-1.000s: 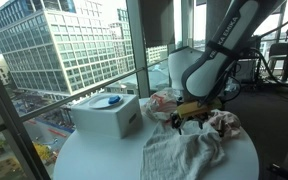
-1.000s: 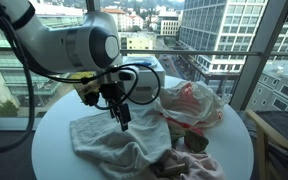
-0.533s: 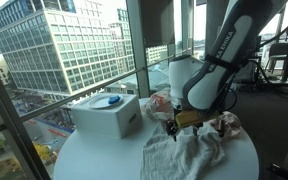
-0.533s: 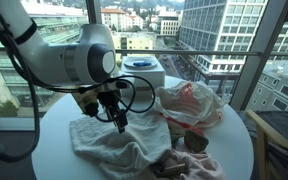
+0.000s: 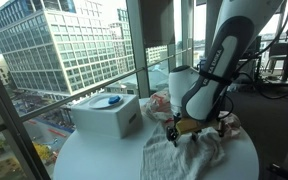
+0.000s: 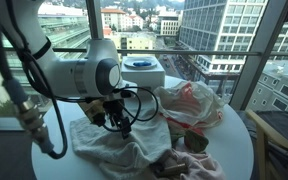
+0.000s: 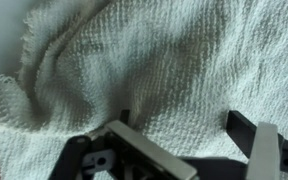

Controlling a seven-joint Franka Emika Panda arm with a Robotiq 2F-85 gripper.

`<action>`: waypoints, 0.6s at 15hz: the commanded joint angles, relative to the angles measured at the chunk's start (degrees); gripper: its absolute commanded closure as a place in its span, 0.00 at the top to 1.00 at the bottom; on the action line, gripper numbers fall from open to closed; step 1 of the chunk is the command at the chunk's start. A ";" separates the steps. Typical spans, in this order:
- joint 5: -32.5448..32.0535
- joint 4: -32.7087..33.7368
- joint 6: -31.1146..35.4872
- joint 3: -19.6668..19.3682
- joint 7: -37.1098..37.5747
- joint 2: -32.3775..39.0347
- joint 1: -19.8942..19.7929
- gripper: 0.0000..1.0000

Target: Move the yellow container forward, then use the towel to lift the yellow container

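Gripper [image 7: 182,125] spread, nothing btwn fingers, hangs right over towel [image 7: 154,60], crumpled on bench [image 5: 89,155] just below. Yellow container: can't pick out. Yellow patch [image 5: 189,122] at wrist is prob. robot hardware. Likely next: straight down.

Both exterior views stand close beside the round table [image 5: 89,158], slightly above it, facing the windows [image 5: 54,50]. In an exterior view the white box [image 5: 106,115] sits at 9 o'clock; in an exterior view the white box [image 6: 142,70] sits at 12 o'clock. Both share the towel [image 5: 179,155]. The wrist view looks down, very near, onto the towel [image 7: 134,60].
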 commanded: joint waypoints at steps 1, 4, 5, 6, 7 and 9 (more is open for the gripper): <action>1.22 1.20 1.16 -2.02 -3.02 1.20 2.33 0.71; 1.80 1.08 0.69 -2.46 -4.09 1.11 2.99 0.45; 1.99 0.89 0.06 -2.51 -4.19 0.83 3.16 0.38; 2.44 0.46 -0.85 -2.29 -4.39 0.16 3.22 0.31; 2.87 -0.01 -1.60 -1.98 -4.78 -0.62 3.20 0.29; 3.86 -1.04 -4.64 -1.26 -5.70 -3.28 3.41 0.29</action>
